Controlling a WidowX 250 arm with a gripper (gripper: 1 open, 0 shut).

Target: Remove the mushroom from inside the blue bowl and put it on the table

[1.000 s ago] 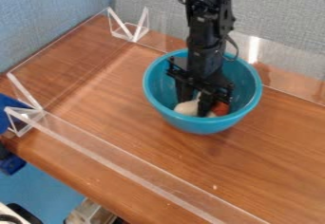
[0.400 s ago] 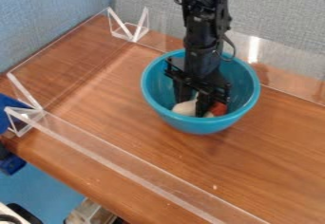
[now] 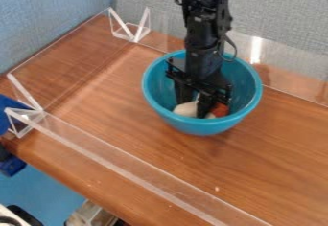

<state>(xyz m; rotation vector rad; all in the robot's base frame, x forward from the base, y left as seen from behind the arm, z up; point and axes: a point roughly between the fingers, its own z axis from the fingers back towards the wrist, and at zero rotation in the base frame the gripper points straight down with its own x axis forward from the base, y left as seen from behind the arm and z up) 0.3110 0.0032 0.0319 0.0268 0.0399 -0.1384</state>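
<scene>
The blue bowl stands on the table, right of centre. Inside it the mushroom lies on its side, cream stem to the left and a bit of reddish cap at the right. My black gripper points straight down into the bowl. Its fingers come down on the mushroom's middle and appear closed on it. The contact itself is partly hidden by the fingers and the bowl's wall.
A low clear acrylic strip borders the table's front edge. Triangular brackets stand at the back left and at the left front. A grey wall rises behind. Bare wood lies left of and in front of the bowl.
</scene>
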